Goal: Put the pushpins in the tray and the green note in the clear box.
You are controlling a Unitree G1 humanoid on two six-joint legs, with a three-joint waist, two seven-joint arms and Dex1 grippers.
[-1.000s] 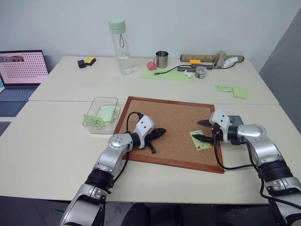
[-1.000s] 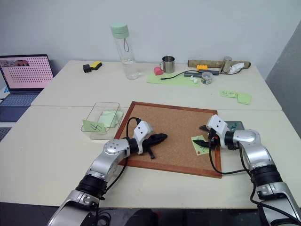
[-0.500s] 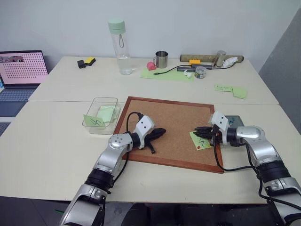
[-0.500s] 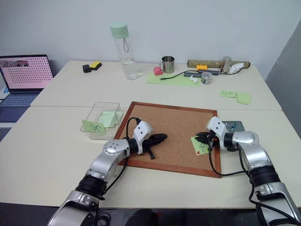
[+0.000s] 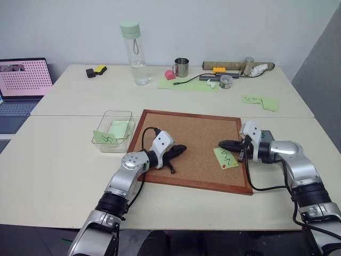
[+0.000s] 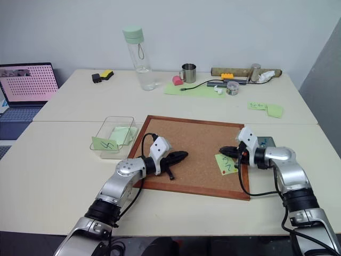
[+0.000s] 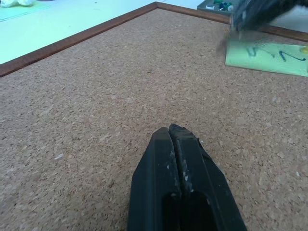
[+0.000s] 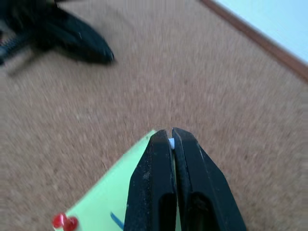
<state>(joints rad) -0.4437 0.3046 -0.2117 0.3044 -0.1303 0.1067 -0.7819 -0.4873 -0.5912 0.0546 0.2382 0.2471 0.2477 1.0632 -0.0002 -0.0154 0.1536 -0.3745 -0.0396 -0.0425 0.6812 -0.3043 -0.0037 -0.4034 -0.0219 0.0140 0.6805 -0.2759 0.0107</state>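
Note:
The green note (image 5: 226, 158) with a black zigzag lies on the right part of the cork board (image 5: 186, 125), and a red pushpin (image 8: 65, 221) sits in its near corner. My right gripper (image 5: 221, 144) hovers just above the note's far edge, shut, with a tiny pale pushpin head (image 8: 171, 142) pinched at its tips. The dark grey tray (image 5: 269, 136) lies behind that wrist, off the board's right edge, with coloured pushpins (image 7: 222, 4) in it. The clear box (image 5: 114, 129) stands left of the board and holds green paper. My left gripper (image 5: 184, 148) rests shut and empty on the board's left half.
A scribbled green note (image 5: 105, 137) leans on the clear box's front. Far back stand a water bottle (image 5: 132, 52), a metal mug (image 5: 183, 67) and a large green sheet (image 5: 186, 84) with cables. A laptop (image 5: 24, 80) is at far left. Loose green notes (image 5: 261, 101) lie at back right.
My right gripper went from open at the note to shut, then lifted slightly above the note's far edge. The left gripper has not moved.

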